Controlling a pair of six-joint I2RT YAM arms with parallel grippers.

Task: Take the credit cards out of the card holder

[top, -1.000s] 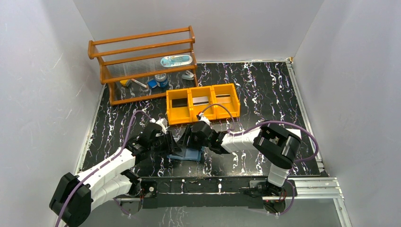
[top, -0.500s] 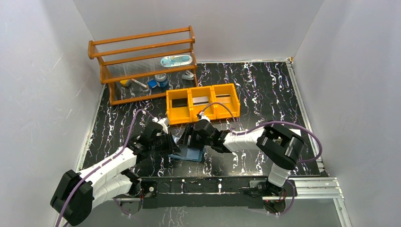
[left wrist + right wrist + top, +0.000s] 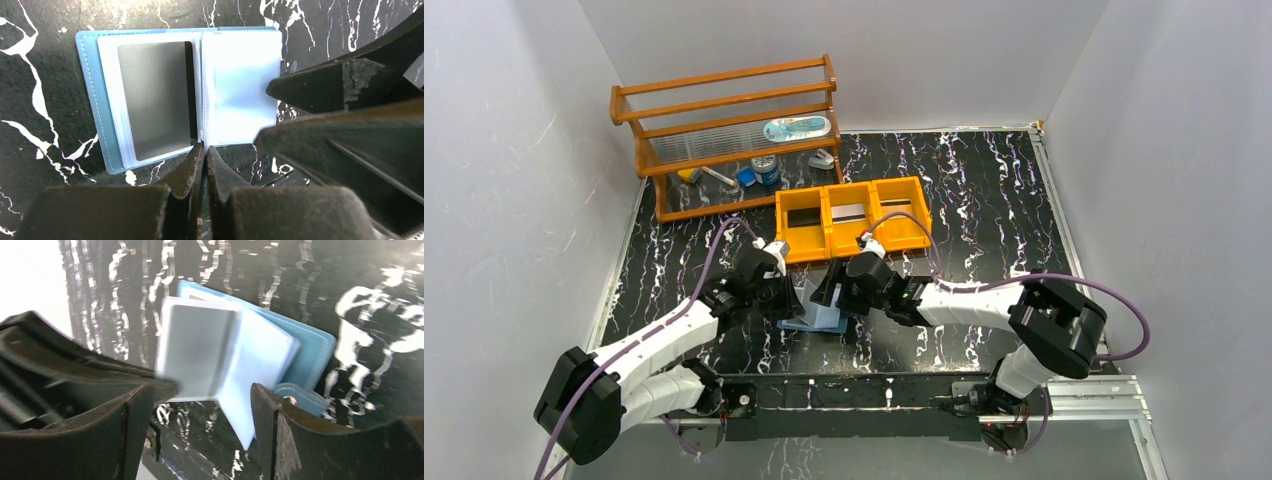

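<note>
Light blue card holder [image 3: 88,100] lies open, silver-grey card [image 3: 155,100] showing. Left gripper [image 3: 202,155], fingers together, meets its spine. Right gripper [image 3: 202,390] gapes just to its right.

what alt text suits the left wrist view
Light blue card holder open on a black marbled table, a silver-grey card in its left pocket. Left gripper, shut, at its near edge; right gripper at its right page.

The card holder [image 3: 310,347] looks blurred from the right wrist.
</note>
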